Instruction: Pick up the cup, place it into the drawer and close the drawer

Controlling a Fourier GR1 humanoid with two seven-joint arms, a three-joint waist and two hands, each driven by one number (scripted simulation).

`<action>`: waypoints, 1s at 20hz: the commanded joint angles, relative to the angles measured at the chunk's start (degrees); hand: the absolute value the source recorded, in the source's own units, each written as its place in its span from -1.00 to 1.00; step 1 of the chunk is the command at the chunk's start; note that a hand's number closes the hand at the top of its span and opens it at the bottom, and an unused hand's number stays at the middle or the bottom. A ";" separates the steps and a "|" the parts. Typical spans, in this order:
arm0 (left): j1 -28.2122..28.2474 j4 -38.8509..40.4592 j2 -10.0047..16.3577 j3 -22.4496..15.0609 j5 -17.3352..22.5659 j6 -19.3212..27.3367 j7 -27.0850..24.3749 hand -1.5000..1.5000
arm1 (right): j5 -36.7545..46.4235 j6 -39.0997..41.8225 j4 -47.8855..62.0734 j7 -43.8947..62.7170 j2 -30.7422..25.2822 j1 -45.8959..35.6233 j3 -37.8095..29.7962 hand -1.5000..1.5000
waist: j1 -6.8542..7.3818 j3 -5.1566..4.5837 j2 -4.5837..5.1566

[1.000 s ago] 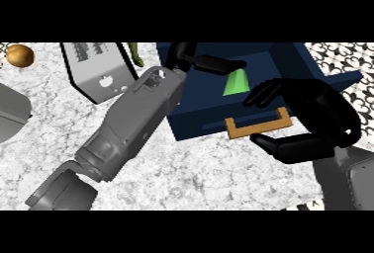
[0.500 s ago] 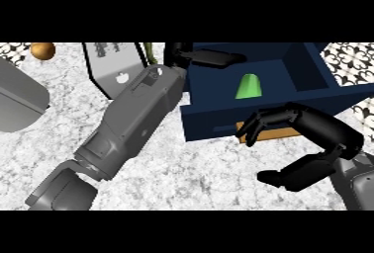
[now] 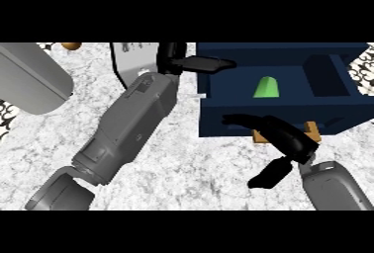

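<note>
Since half a second earlier, the whole scene had slid a little toward the right of the view, and the right hand (image 3: 288, 141) had shifted leftward along the drawer's front, uncovering one end of the wooden handle (image 3: 312, 129). At the far left stood a rounded grey body (image 3: 29, 79) that I could not identify, with a small brown thing (image 3: 70, 45) just beyond it and a pale panel (image 3: 135, 57) further along. The left forearm crossed the speckled worktop (image 3: 182, 168) on a diagonal, and the left hand (image 3: 175, 59) lay wide at the drawer's far left corner, its fingers stretched out over the rim and holding nothing. The navy drawer (image 3: 211, 111) was still pulled out. The green cup (image 3: 266, 89) stood inside its single open space, clear of both hands. The right hand sat against the drawer front with its fingers loosely bent and its thumb spread well apart, grasping nothing. By my reading, the placing step was done and only the closing push remained, with the left fingers needing to clear the rim first.
</note>
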 commanded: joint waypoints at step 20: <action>16.94 -15.65 8.66 0.32 1.42 -10.31 2.38 -1.00 | 8.57 -18.13 60.60 -26.09 0.29 -31.40 -13.56 1.00 | 9.92 0.29 1.10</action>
